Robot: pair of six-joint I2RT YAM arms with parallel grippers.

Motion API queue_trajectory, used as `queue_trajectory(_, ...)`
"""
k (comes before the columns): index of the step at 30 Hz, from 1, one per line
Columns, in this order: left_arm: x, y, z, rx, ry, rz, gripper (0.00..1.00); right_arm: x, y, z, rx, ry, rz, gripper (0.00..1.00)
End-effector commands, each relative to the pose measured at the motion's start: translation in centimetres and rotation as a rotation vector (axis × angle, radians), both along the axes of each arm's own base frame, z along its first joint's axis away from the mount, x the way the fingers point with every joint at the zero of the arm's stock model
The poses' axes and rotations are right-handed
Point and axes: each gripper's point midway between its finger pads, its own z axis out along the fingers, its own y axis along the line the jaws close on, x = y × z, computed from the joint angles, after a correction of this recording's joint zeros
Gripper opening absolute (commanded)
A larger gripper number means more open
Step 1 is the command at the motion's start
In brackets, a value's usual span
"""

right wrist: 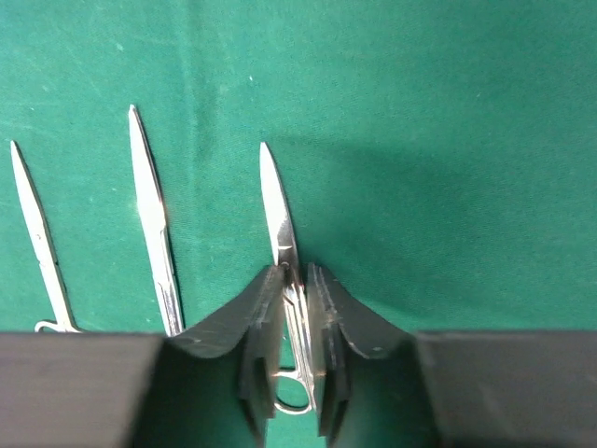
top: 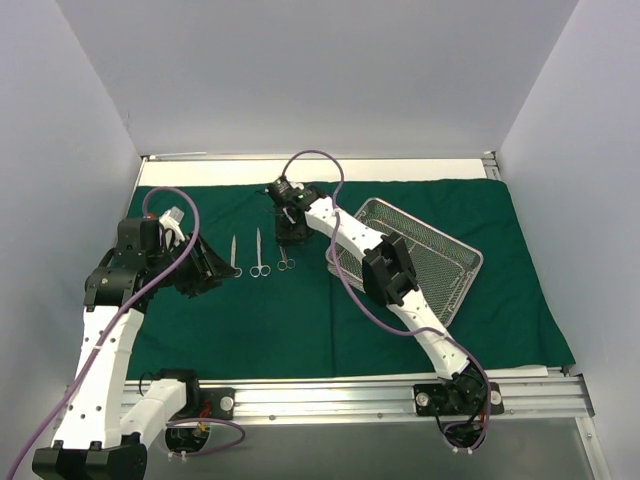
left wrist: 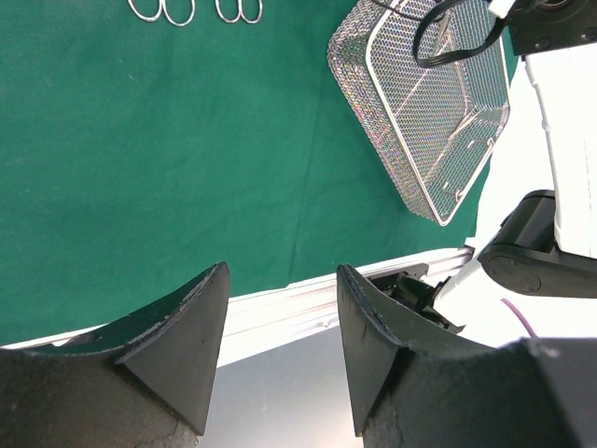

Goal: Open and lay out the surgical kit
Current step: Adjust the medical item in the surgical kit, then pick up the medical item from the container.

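Observation:
The dark green drape (top: 300, 320) lies spread flat over the table. The silver wire-mesh tray (top: 465, 255) rests on it at the right, with nothing showing inside. Three slim steel scissors lie side by side at centre-left: one (right wrist: 37, 233), a second (right wrist: 154, 224), and a third (right wrist: 277, 210). My right gripper (right wrist: 297, 271) is low over the third, its jaws a hair apart around the shanks, and a sliver of cloth shows beside the steel. My left gripper (left wrist: 282, 271) hangs open with nothing in it at the left, turned toward the near rail.
A metal rail (top: 400, 395) runs along the near edge of the table. A white strip of table (top: 400, 168) shows beyond the drape at the back. Grey walls close in the left, right and rear. The handle rings of two scissors (left wrist: 163, 11) show at the top of the left wrist view.

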Motion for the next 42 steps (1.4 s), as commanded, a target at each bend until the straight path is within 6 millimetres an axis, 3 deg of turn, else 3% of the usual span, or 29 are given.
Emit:
queue_trajectory(1, 0.7, -0.1, 1.0, -0.004, -0.057, -0.019, 0.58, -0.8, -0.4, 2.3, -0.005, -0.013, -0.008, 0.20)
queue_trajectory(3, 0.8, -0.2, 1.0, -0.010, -0.059, -0.025, 0.59, -0.6, -1.1, 4.1, -0.015, -0.050, -0.014, 0.27)
queue_trajectory(4, 0.8, -0.2, 1.0, -0.010, -0.056, -0.025, 0.59, -0.6, -1.4, 6.5, 0.004, -0.080, -0.010, 0.28)
queue_trajectory(6, 1.0, -0.3, 0.9, -0.014, -0.045, -0.029, 0.59, 0.0, -3.4, 8.7, -0.040, -0.131, -0.023, 0.35)
queue_trajectory(7, 1.1, -0.3, 0.9, -0.013, -0.046, -0.031, 0.59, -0.2, -4.4, 11.5, -0.040, -0.165, -0.022, 0.38)
queue_trajectory(8, 1.3, -0.3, 1.1, -0.011, -0.049, -0.031, 0.59, 0.1, -6.0, 12.7, -0.066, -0.185, -0.020, 0.44)
queue_trajectory(9, 1.5, -0.3, 0.9, -0.007, -0.037, -0.028, 0.59, 0.1, -7.5, 15.8, -0.059, -0.230, -0.034, 0.45)
queue_trajectory(10, 1.7, -0.3, 0.8, -0.002, -0.036, -0.033, 0.59, -0.2, -9.0, 16.6, -0.072, -0.222, -0.041, 0.46)
queue_trajectory(11, 1.8, -0.3, 0.8, 0.001, -0.036, -0.037, 0.59, -0.1, -12.2, 15.5, -0.108, -0.172, -0.081, 0.46)
queue_trajectory(12, 2.3, -0.2, 0.8, 0.011, -0.034, -0.032, 0.59, -0.6, -14.4, 17.7, -0.086, -0.188, -0.112, 0.45)
queue_trajectory(13, 2.6, -0.2, 0.7, 0.019, -0.034, -0.035, 0.59, -1.1, -16.0, 17.8, -0.072, -0.161, -0.126, 0.45)
queue_trajectory(14, 2.8, -0.1, 0.7, 0.026, -0.031, -0.037, 0.59, -2.4, -18.4, 15.6, -0.108, -0.090, -0.151, 0.43)
queue_trajectory(15, 3.2, -0.1, 0.6, 0.040, -0.016, -0.043, 0.59, -2.5, -21.8, 17.7, -0.087, -0.113, -0.217, 0.43)
queue_trajectory(17, 3.8, 0.2, 0.4, 0.083, -0.013, -0.058, 0.59, -3.3, -25.0, 17.6, -0.089, -0.097, -0.259, 0.42)
queue_trajectory(18, 4.3, 0.1, 0.2, 0.101, 0.005, -0.070, 0.59, -4.2, -27.8, 17.0, -0.117, -0.087, -0.272, 0.42)
queue_trajectory(22, 6.5, -0.5, -0.4, 0.130, 0.023, -0.099, 0.59, -5.6, -31.9, 14.3, -0.134, -0.001, -0.274, 0.43)
queue_trajectory(24, 7.9, -1.1, -1.2, 0.127, 0.065, -0.112, 0.59, -5.1, -32.6, 13.1, -0.141, 0.018, -0.281, 0.46)
queue_trajectory(25, 8.7, -1.6, -0.2, 0.129, 0.038, -0.128, 0.59, -4.5, -32.8, 12.9, -0.149, 0.005, -0.288, 0.47)
queue_trajectory(27, 9.9, -1.8, -1.0, 0.144, 0.070, -0.136, 0.58, -3.6, -33.1, 11.8, -0.173, 0.005, -0.298, 0.50)
queue_trajectory(29, 10.8, -2.3, -0.5, 0.147, 0.063, -0.150, 0.58, -2.7, -33.3, 11.2, -0.183, -0.003, -0.310, 0.52)
queue_trajectory(30, 11.3, -2.4, -1.3, 0.155, 0.089, -0.154, 0.58, -2.7, -33.4, 10.1, -0.197, 0.021, -0.317, 0.52)
queue_trajectory(37, 12.6, -4.0, -2.0, 0.133, 0.127, -0.193, 0.58, -2.4, -33.5, 5.6, -0.207, 0.074, -0.325, 0.53)
queue_trajectory(42, 13.2, -4.3, -2.0, 0.119, 0.134, -0.196, 0.58, -1.7, -33.5, 3.2, -0.221, 0.092, -0.314, 0.42)
